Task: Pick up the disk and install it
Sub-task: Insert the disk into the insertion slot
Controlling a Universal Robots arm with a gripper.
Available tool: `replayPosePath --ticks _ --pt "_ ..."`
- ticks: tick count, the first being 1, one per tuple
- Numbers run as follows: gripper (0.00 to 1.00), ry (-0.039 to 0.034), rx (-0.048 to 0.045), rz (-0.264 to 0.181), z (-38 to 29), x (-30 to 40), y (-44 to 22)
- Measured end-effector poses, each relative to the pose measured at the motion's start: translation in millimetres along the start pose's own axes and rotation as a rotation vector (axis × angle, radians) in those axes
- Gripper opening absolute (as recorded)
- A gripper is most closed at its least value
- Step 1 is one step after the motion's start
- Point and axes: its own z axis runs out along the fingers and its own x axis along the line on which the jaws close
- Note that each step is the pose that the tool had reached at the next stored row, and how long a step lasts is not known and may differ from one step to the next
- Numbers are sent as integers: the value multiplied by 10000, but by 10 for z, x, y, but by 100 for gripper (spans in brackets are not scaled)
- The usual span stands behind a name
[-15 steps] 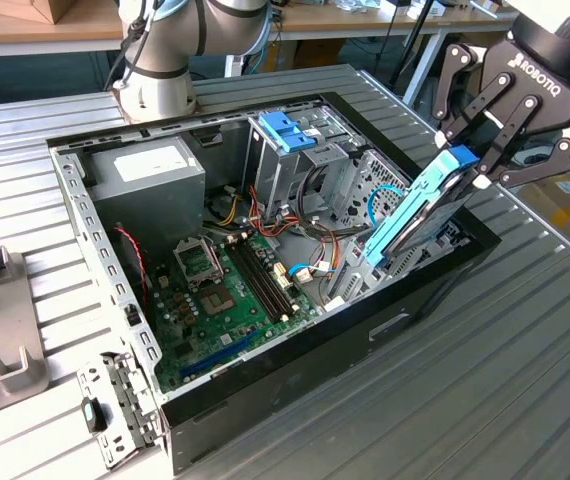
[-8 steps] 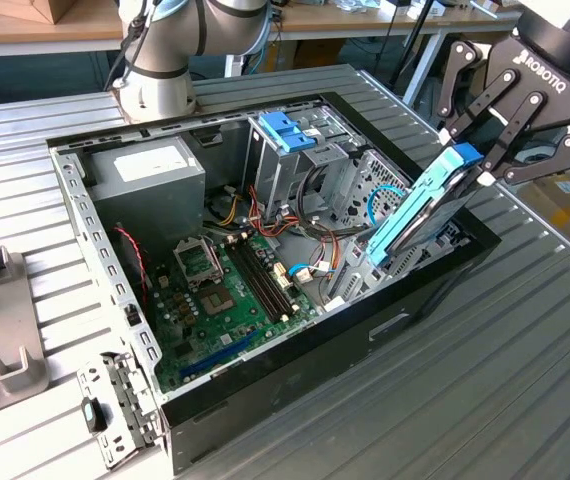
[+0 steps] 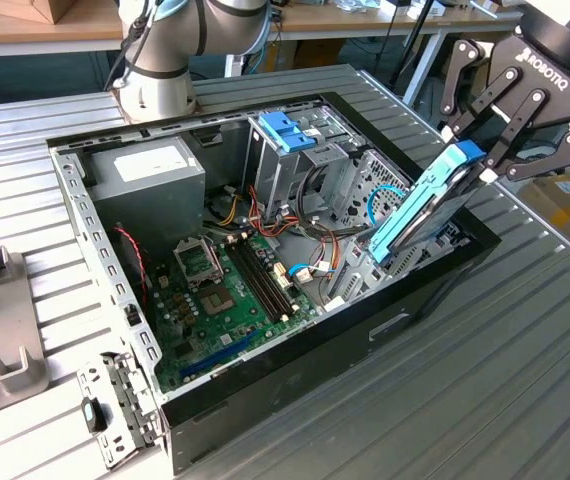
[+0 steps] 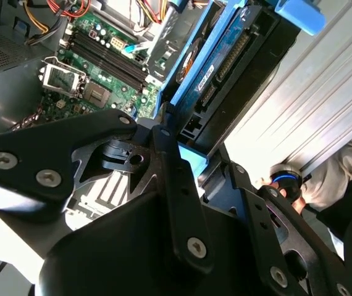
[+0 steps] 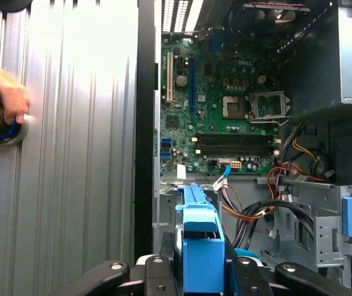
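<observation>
**A:** Where is the disk?

**B:** The disk (image 3: pixel 427 205) is off the table, at the exterior view's right side of the open computer case (image 3: pixel 265 370). It is steeply tilted. Its lower end dips inside the case rim just beside the metal drive cage (image 3: pixel 350 185), and its upper end stands well above the rim. I'd say it is not seated.

**A:** And the grasp?

**B:** The gripper (image 3: pixel 485 160) is clenched on the disk's upper end, its fingers pressing the light-blue carrier frame from both sides. In the first wrist view the frame (image 5: pixel 201 246) sits squarely between the black finger links.

**A:** Why hold it by that end?

**B:** My guess is that it leaves the lower end free to lead into the bay, and that the tilt lets it clear the case wall and the cables (image 3: pixel 315 265) beside the motherboard (image 3: pixel 225 290).

**A:** How does the arm sit?

**B:** The wrist reaches in from the far right of the exterior view, above the ribbed table (image 3: pixel 465 400), and the gripper points down and inward toward the case. The arm's base (image 3: pixel 160 60) stands on the far side, toward that view's left, behind the power supply (image 3: pixel 145 170).

**A:** Anything else nearby?

**B:** In the first wrist view a person's hand (image 5: pixel 3 92) rests on a round blue-ringed knob (image 5: pixel 3 131) on the table, well apart from the case. I cannot tell what the knob is for.
</observation>
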Motion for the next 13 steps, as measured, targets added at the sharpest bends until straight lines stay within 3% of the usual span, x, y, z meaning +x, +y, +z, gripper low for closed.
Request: replayPosePath --ticks 4,13 --pt "37 6 -10 -97 6 -59 -2" --pt "37 9 -12 -106 4 -10 22"
